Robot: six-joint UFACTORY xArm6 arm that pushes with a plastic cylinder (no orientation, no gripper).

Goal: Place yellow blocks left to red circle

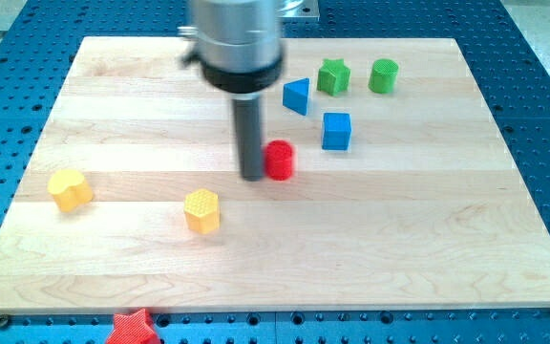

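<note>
Red star (130, 328) nearest; my tip (253, 176) beside red circle (279, 160).

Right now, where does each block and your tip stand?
my tip: down, just left of the red circle
yellow heart: far left
yellow hexagon: lower left of circle
blue triangle, blue cube, green star, green cylinder: upper right
red star: off board

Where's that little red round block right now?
The red cylinder sits near the board's middle, right beside my tip on its right, below-left of the blue cube.
</note>
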